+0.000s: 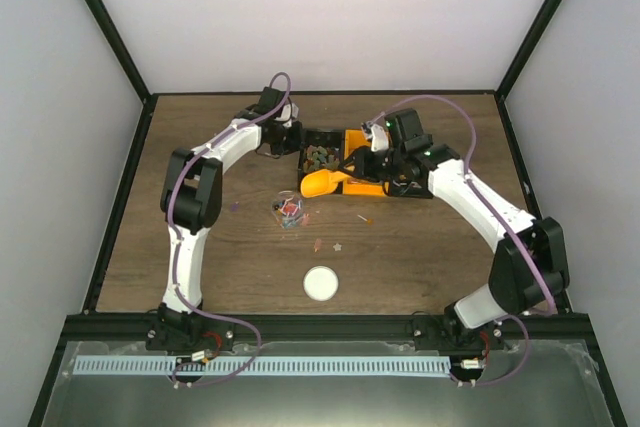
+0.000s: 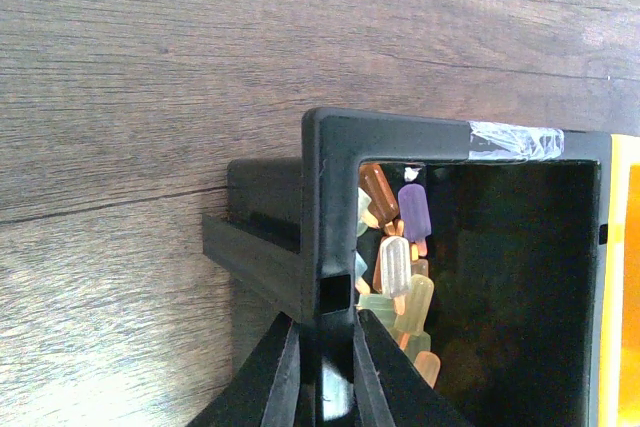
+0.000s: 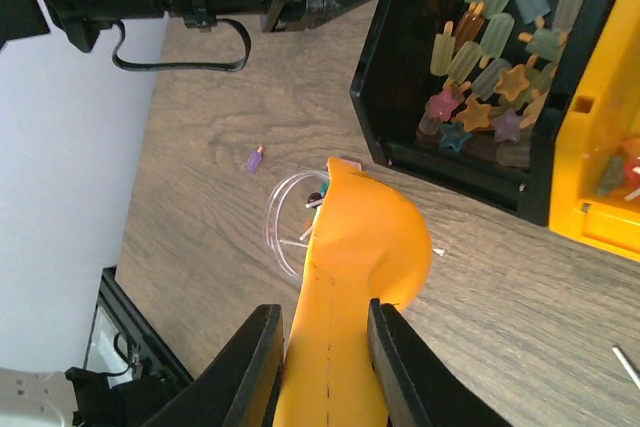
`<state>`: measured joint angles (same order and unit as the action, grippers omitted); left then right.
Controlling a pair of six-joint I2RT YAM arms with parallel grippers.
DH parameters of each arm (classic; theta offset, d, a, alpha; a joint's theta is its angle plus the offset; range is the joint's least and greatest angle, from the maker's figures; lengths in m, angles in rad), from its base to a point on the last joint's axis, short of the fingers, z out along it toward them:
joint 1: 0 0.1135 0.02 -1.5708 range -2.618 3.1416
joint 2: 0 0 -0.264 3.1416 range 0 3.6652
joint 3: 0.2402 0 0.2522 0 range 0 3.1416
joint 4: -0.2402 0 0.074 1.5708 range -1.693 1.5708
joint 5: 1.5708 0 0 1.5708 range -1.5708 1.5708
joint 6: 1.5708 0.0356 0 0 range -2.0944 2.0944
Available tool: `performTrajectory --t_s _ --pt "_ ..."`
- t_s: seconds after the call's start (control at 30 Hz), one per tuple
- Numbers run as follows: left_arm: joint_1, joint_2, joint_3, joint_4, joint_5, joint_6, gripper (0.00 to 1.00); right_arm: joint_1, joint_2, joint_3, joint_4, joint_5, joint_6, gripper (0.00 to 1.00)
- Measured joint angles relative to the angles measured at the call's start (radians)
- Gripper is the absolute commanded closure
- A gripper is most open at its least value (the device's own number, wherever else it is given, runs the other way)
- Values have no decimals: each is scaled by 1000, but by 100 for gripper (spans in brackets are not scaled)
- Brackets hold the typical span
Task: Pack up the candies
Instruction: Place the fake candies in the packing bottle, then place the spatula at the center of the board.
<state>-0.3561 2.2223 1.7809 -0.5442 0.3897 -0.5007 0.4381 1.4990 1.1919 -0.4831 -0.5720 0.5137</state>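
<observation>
Nearest the arm bases lies the white round lid (image 1: 320, 283). Beyond it, a clear cup (image 3: 272, 217) holds a few candies (image 1: 289, 211), with loose bits scattered just beside it. The right gripper (image 3: 325, 335) is clamped on the handle of the orange scoop (image 3: 365, 237). Farther back, the left gripper (image 2: 327, 347) pinches the wall of the black bin (image 2: 330, 157), which holds popsicle and star gummies (image 3: 490, 47). An orange bin (image 3: 600, 137) adjoins it.
</observation>
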Motion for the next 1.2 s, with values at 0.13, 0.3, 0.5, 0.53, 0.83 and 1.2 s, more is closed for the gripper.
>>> performTrajectory --t_s 0.13,0.3,0.5,0.53,0.83,1.2 --pt "0 -10 -19 11 1 -3 73 0 -47 4 -18 36 -7 99" --pt "-2 -42 -51 10 1 -14 68 -4 -126 4 -22 55 -4 99" --pt "-2 -105 -77 22 0 -23 58 -87 -219 -26 1 48 18 99" --pt "-2 -117 -84 27 1 -24 57 -112 -234 -40 8 45 24 99" --pt "-2 -200 -163 65 1 -42 48 -413 -357 -290 160 -106 150 99" --pt "-2 -203 -173 85 16 -52 49 -596 -584 -901 545 -377 460 99"
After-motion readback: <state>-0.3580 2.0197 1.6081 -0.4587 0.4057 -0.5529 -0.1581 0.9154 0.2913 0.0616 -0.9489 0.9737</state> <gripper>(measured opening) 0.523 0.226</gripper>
